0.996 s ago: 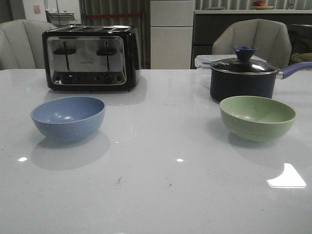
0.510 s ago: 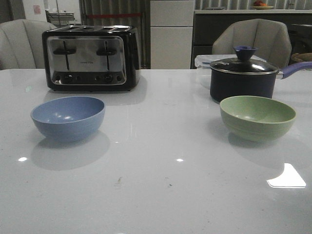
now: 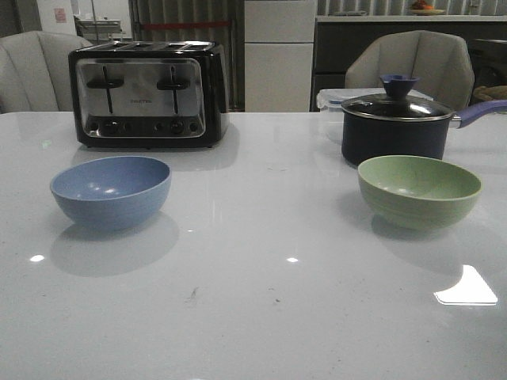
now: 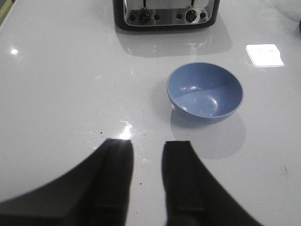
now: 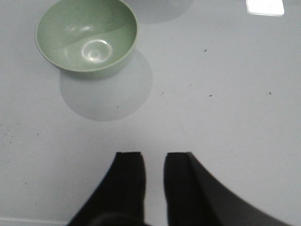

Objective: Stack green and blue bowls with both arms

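Observation:
The dusty blue bowl (image 3: 111, 191) sits upright on the white table at the left. The pale green bowl (image 3: 419, 191) sits upright at the right, just in front of the saucepan. Neither arm shows in the front view. In the left wrist view my left gripper (image 4: 147, 143) is open and empty above the table, with the blue bowl (image 4: 205, 92) well ahead of its fingers. In the right wrist view my right gripper (image 5: 154, 154) is open by a narrow gap and empty, with the green bowl (image 5: 87, 36) well ahead of it and off to one side.
A black and chrome toaster (image 3: 147, 93) stands at the back left. A dark lidded saucepan (image 3: 394, 127) with a purple handle stands at the back right, a clear lidded box (image 3: 333, 99) behind it. Two chairs stand beyond the table's far edge.

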You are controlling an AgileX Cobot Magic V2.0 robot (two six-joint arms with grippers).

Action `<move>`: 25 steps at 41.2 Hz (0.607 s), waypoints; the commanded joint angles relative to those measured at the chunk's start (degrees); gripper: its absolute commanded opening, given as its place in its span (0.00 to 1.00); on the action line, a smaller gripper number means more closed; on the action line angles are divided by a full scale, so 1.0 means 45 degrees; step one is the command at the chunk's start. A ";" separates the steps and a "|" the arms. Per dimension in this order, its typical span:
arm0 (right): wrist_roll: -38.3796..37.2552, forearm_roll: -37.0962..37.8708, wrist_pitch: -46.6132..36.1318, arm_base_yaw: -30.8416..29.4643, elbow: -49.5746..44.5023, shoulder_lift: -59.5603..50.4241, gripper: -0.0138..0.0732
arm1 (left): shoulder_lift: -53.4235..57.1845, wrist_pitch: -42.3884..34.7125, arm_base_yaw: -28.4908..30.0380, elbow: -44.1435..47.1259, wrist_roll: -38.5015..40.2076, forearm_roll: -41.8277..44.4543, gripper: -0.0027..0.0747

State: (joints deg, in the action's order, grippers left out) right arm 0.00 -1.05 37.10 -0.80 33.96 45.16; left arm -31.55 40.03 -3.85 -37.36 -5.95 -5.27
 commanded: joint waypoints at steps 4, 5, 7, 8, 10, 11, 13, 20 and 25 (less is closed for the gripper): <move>0.0000 -0.0807 -0.0974 -0.0023 0.0822 0.1504 0.74 | -0.0121 -0.0865 0.0019 -0.0441 0.0103 -0.0131 0.67; 0.0000 -0.0938 -0.0986 -0.0023 0.0924 0.1734 0.73 | -0.0121 -0.0865 0.0019 -0.0441 0.0103 -0.0131 0.67; 0.0000 -0.1057 -0.0991 -0.0023 0.1204 0.2315 0.73 | -0.0121 -0.0865 0.0019 -0.0441 0.0103 -0.0131 0.66; 0.0000 -0.1105 -0.0978 -0.0023 0.1341 0.2578 0.73 | -0.0121 -0.0865 0.0019 -0.0441 0.0103 -0.0131 0.66; 0.0000 -0.1183 -0.0963 -0.0023 0.1700 0.3296 0.73 | -0.0121 -0.0865 0.0019 -0.0441 0.0103 -0.0131 0.66; 0.0000 -0.1236 -0.0936 -0.0023 0.1913 0.3578 0.73 | -0.0121 -0.0865 0.0019 -0.0441 0.0103 -0.0131 0.66; 0.0000 -0.1307 -0.0921 -0.0023 0.2324 0.4241 0.73 | -0.0121 -0.0865 0.0019 -0.0441 0.0103 -0.0131 0.66; 0.0000 -0.1698 -0.0744 -0.0023 0.3959 0.6636 0.73 | -0.0121 -0.0865 0.0019 -0.0441 0.0103 -0.0131 0.66; 0.0000 -0.1868 -0.0701 -0.0023 0.5205 0.8254 0.73 | -0.0121 -0.0865 0.0019 -0.0441 0.0103 -0.0131 0.66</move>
State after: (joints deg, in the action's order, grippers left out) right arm 0.00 -8.53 36.43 -0.80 52.36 79.75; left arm -31.55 40.03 -3.85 -37.36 -5.95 -5.27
